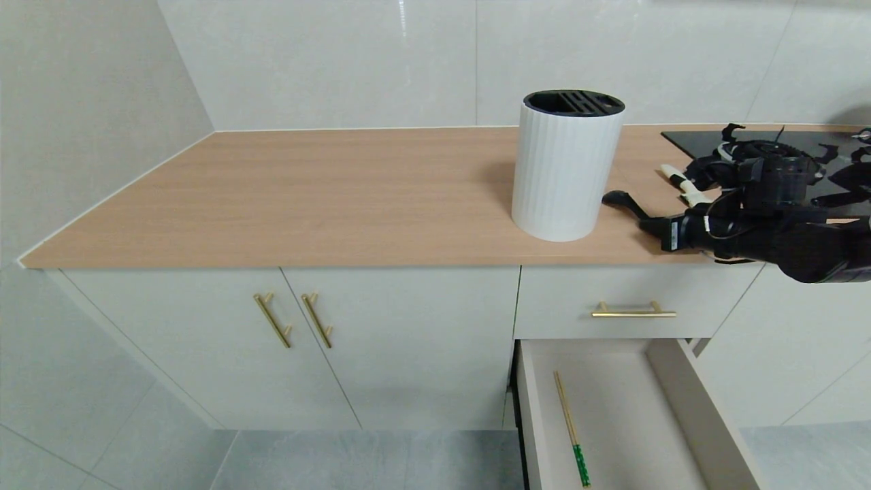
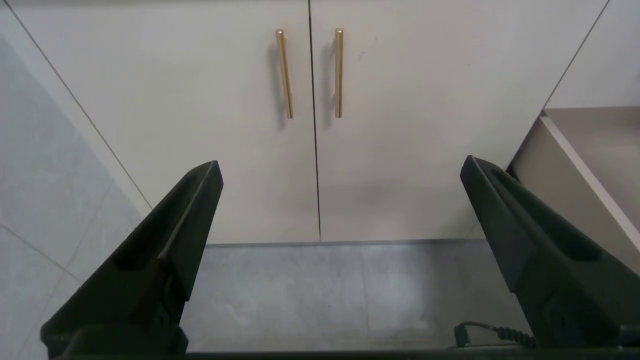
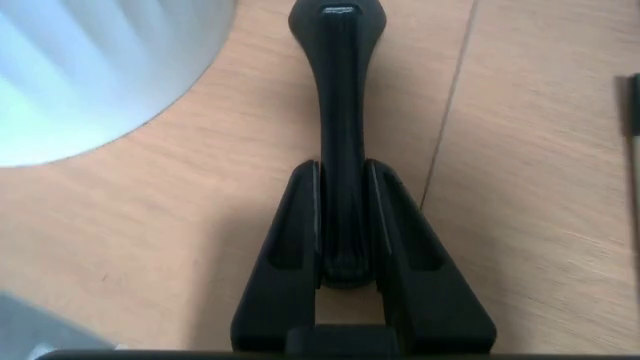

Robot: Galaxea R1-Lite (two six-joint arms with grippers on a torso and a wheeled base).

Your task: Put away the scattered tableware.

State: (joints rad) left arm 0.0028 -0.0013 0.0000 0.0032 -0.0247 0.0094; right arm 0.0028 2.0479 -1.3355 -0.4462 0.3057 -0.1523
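A black-handled utensil lies on the wooden counter just right of the white ribbed holder, which has a black slotted top. My right gripper is shut on this black handle, low over the counter; the handle sticks out past the fingers toward the white holder. A cream-handled utensil lies beside the stove, behind my right arm. A pair of chopsticks with green ends rests in the open drawer. My left gripper is open, holds nothing, and faces the cabinet doors.
A black stove top occupies the counter's far right. The open lower drawer sticks out below a closed drawer with a gold handle. Two cabinet doors with gold handles stand to the left. The counter's left stretch is bare wood.
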